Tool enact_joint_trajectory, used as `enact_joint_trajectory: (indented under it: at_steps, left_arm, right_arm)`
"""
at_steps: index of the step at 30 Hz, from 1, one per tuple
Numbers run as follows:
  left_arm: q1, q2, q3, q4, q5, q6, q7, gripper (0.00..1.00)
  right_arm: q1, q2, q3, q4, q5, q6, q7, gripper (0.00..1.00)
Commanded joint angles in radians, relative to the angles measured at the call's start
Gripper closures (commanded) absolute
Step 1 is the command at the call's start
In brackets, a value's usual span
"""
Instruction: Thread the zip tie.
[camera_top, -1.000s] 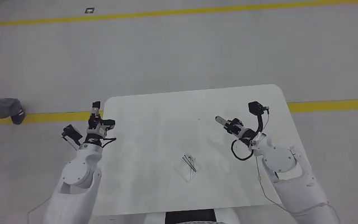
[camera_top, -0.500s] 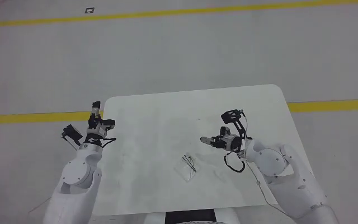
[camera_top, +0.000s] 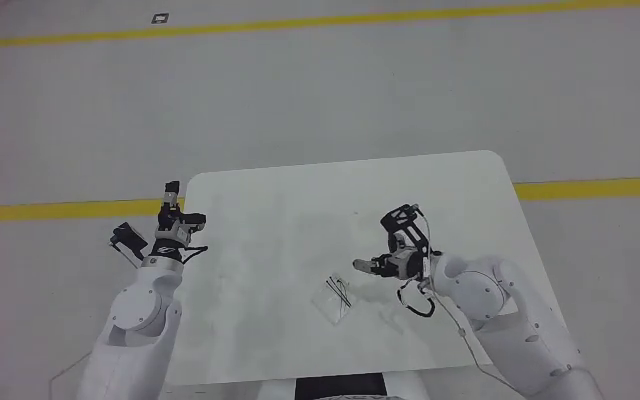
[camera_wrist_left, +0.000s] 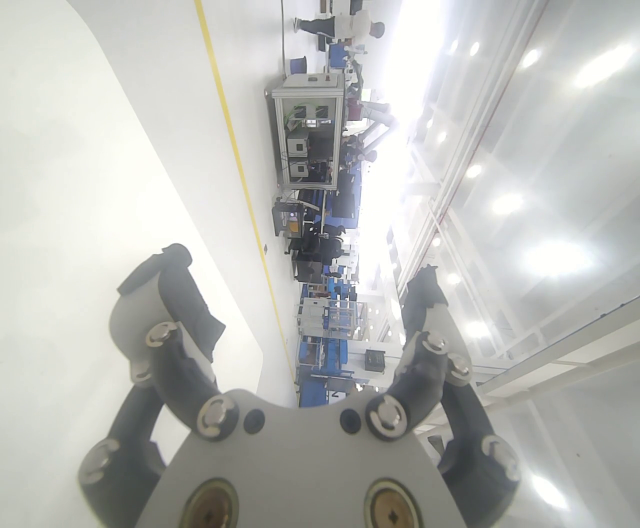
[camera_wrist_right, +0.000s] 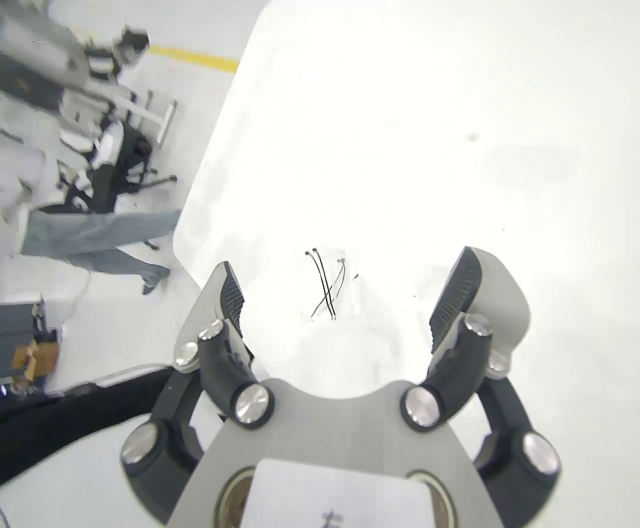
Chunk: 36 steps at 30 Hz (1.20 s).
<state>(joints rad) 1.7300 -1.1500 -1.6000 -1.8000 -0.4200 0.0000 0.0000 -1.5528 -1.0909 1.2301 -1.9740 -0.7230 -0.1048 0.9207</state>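
Threading not yet begun: zip ties (camera_top: 341, 291) lie loose at lower centre of worktop (camera_top: 280, 210), right end effector (camera_top: 362, 265) spread apart beside them, left end effector (camera_wrist_left: 300, 267) apart and empty.

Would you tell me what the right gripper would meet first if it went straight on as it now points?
Probably the black zip ties on the table: they sit centred ahead of the right gripper, jaws open, though depth is unclear.
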Motion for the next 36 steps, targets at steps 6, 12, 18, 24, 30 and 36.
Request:
enact_joint_trajectory:
  at_steps: [6,12,18,24,30,36]
  left_arm:
    - [0.0,0.0,0.0,0.0,0.0,0.0,0.0,0.0]
    - [0.0,0.0,0.0,0.0,0.0,0.0,0.0,0.0]
    - [0.0,0.0,0.0,0.0,0.0,0.0,0.0,0.0]
    - [0.0,0.0,0.0,0.0,0.0,0.0,0.0,0.0]
    - [0.0,0.0,0.0,0.0,0.0,0.0,0.0,0.0]
    - [0.0,0.0,0.0,0.0,0.0,0.0,0.0,0.0]
  right_arm:
    - [0.038,-0.002,-0.076,-0.031,-0.036,0.025,0.113,0.0]
    - [0.056,-0.003,-0.123,-0.033,0.005,-0.022,0.198,0.0]
    - [0.056,-0.003,-0.123,-0.033,0.005,-0.022,0.198,0.0]
    - [0.11,-0.01,-0.194,-0.03,-0.015,-0.039,0.223,0.0]
    - [0.228,-0.038,-0.329,0.033,-0.058,0.093,0.292,0.0]
    - [0.268,-0.051,-0.373,0.05,-0.057,0.134,0.315,0.0]
